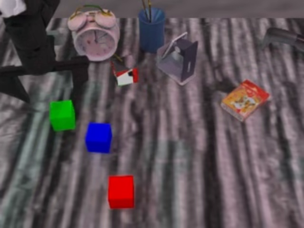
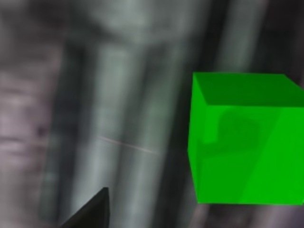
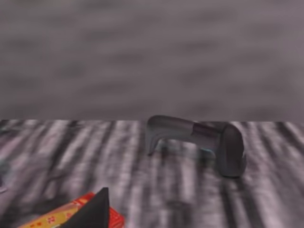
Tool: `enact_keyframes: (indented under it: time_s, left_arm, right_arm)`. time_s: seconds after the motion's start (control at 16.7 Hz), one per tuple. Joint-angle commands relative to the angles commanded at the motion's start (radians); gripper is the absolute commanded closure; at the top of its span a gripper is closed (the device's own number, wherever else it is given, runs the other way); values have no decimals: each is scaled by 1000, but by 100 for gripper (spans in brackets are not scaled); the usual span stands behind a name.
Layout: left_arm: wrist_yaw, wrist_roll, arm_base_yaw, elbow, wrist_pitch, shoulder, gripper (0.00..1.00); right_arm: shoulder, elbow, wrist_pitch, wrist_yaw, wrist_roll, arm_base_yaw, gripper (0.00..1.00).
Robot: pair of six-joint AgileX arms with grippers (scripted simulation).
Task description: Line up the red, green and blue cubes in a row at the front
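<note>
The near part of our table [image 1: 204, 190] lies bare to the right of the red cube [image 1: 120, 191], with open room up to the near edge. The 3 cubes are plain, equal and unmarked. They stand apart in a slant on the left half: the green cube [image 1: 62, 115] farthest and leftmost, the blue cube [image 1: 98, 137] in the middle, the red one nearest. Along the far edge stand a pink alarm clock [image 1: 94, 34], a blue pen cup [image 1: 152, 28] and a clear stand [image 1: 178, 59]; an orange packet [image 1: 244, 99] lies at right.

Our left arm [image 1: 33, 42] reaches in over the far left corner, above the green cube, which shows large at the right of its wrist view [image 2: 244, 137]. We cannot tell how its fingers stand. Our right arm stays off the right side; its wrist view shows a dark scanner [image 3: 199, 142].
</note>
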Motion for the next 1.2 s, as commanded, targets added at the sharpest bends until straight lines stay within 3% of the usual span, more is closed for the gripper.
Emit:
enact_keyframes:
  time_s: [0.3, 0.72, 1.02, 1.2]
  left_arm:
    - [0, 2, 3, -11, 17, 8, 0]
    - [1, 3, 2, -171, 257, 83, 0]
    - [1, 3, 2, -185, 275, 90, 0]
    - [1, 3, 2, -185, 275, 90, 23]
  right_arm:
    - [0, 0, 0, 0, 0, 0, 0]
    - [0, 0, 0, 0, 0, 0, 0]
    - [0, 0, 0, 0, 0, 0, 0]
    - [0, 0, 0, 0, 0, 0, 0]
